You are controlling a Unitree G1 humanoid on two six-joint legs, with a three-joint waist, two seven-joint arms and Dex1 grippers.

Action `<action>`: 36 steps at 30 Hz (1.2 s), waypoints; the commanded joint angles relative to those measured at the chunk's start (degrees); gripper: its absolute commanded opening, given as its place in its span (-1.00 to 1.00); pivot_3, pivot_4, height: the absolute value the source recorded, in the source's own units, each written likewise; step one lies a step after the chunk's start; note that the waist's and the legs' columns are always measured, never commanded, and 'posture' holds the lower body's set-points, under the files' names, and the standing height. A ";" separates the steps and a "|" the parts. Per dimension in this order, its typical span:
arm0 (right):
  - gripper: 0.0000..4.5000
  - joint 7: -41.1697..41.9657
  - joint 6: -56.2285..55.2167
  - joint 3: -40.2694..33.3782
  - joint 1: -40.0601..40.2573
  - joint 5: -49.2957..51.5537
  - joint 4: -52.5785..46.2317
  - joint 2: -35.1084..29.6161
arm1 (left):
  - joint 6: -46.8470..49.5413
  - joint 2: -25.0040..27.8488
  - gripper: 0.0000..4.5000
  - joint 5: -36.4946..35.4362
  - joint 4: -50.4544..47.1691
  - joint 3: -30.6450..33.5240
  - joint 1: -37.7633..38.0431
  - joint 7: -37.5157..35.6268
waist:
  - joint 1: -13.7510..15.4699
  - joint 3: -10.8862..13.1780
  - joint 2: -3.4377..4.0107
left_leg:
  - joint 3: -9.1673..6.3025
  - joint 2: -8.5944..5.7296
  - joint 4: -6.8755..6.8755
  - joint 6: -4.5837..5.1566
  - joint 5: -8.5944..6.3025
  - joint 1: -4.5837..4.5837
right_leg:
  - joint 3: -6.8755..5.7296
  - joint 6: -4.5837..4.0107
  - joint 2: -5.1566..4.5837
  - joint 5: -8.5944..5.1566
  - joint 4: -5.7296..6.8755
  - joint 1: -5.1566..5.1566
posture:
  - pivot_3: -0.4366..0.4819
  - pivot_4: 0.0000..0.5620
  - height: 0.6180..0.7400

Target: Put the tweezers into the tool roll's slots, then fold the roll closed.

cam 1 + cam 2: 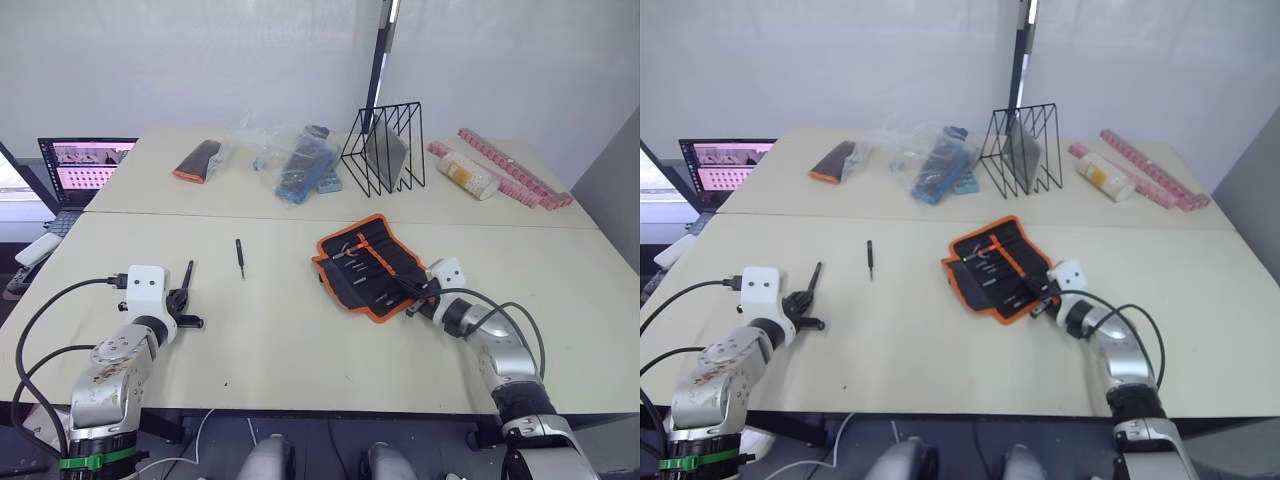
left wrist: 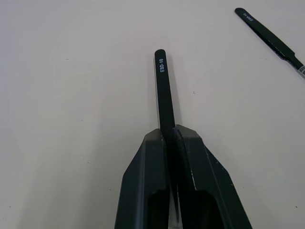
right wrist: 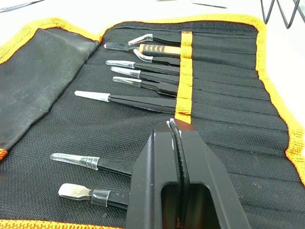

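nearest on the desk (image 1: 300, 340), a black tweezer marked "esd-10" (image 2: 162, 90) is clamped between the fingers of the left gripper (image 2: 172, 138) at the robot's left, its blunt end pointing away from the wrist. on the robot's right, the right gripper (image 3: 175, 131) is seen pressed shut with nothing visibly between its fingers, held over the near edge of the tool roll (image 1: 368, 265). the roll is laid open and flat near the middle of the desk, its orange trim showing all round, and several tweezers (image 3: 138, 78) with clear tip caps are tucked under the orange stitched band, with two more tools (image 3: 95, 179) lower down beside the gripper. a further loose tweezer (image 1: 240, 257) is lying on the bare desk between the left gripper and the roll. farther back, a small black-and-orange pouch (image 1: 197, 160), plastic bags (image 1: 285, 160), a black wire rack (image 1: 385, 150) and pink strips (image 1: 515, 170) are set, with a laptop (image 1: 82, 168) at the far left.
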 commanded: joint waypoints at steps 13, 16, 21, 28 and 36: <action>-1.00 -1.18 1.41 0.43 2.24 -1.33 -0.44 0.01 | 2.74 11.31 -0.99 -6.56 -3.36 -8.80 -18.75 -15.72 | 0.01 0.01 -0.01 | 0.00 -0.03 -0.01 0.17 0.10 -0.02 | -0.04 0.00 0.02 0.00 -0.01 0.01 | -0.05 -0.47 0.10; -1.00 -1.94 1.52 0.06 2.69 -1.19 -1.14 0.01 | 4.07 12.95 -0.99 -7.57 -3.25 -14.56 -22.85 -21.36 | -0.15 0.02 0.01 | 0.03 -0.03 -0.04 0.39 0.22 -0.03 | 0.00 0.01 0.03 0.00 -0.02 0.03 | -0.05 -0.47 0.10; -1.00 -2.76 1.90 -0.81 4.24 -0.64 -3.52 -0.70 | 6.61 14.33 -0.99 -8.55 -2.65 -22.60 -28.58 -29.10 | -0.13 0.05 0.03 | 0.04 -0.03 -0.10 0.42 0.24 -0.11 | 0.03 0.00 0.06 0.00 0.06 0.08 | -0.05 -0.47 0.10; -1.00 -4.21 4.66 -2.25 7.78 0.09 -10.00 -2.00 | 7.43 11.89 -0.99 -6.77 0.39 -32.00 -34.14 -34.11 | 0.21 0.08 0.08 | 0.03 -0.05 -0.09 0.48 0.22 -0.15 | 0.03 0.02 0.06 -0.01 0.05 0.09 | -0.05 -0.47 0.10; -1.00 -5.34 6.56 -2.68 9.49 -0.21 -13.17 -2.40 | 8.42 3.59 -0.99 -2.99 7.56 -39.32 -39.71 -32.61 | 0.33 0.09 0.07 | 0.02 -0.09 -0.04 0.52 0.24 -0.29 | 0.02 0.04 0.07 -0.02 0.02 0.06 | -0.05 -0.47 0.10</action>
